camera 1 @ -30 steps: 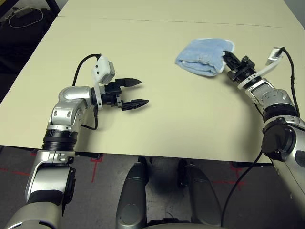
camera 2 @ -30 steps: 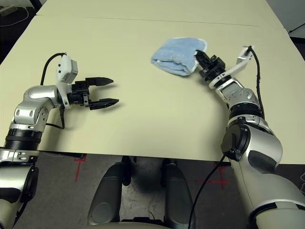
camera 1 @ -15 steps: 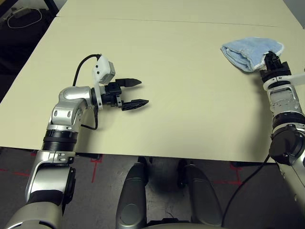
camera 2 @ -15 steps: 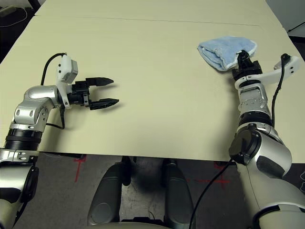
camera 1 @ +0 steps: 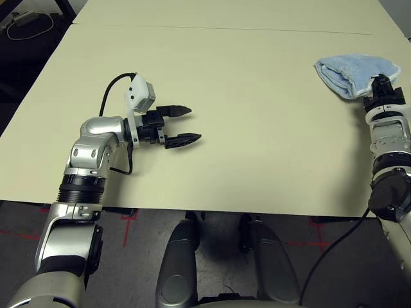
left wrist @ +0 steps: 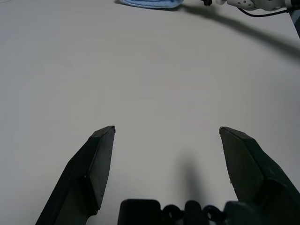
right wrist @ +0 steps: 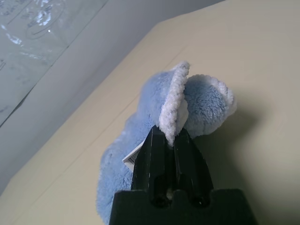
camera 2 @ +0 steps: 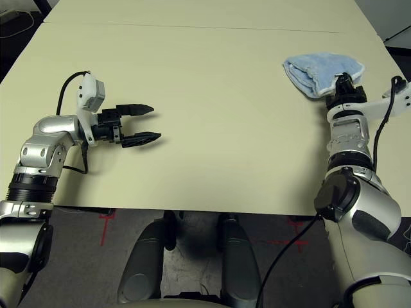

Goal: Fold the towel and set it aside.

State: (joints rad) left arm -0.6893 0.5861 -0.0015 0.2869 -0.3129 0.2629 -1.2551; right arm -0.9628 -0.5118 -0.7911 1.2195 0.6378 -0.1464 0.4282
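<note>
- Near the tabletop's [camera 1: 257, 128] far right corner lies the towel [camera 1: 350, 70], bunched and folded.
- Right fingers [right wrist: 169, 140] are clamped on its white edging, a pinch the right wrist view shows closely.
- Well away, left fingers [camera 1: 174, 110] stand wide apart, holding nothing.
- Left wrist view cuts the towel off.

towel [left wrist: 150, 3]: cut by picture edge | pinched hem: hidden between right pincer [right wrist: 169, 140] fingers
</note>
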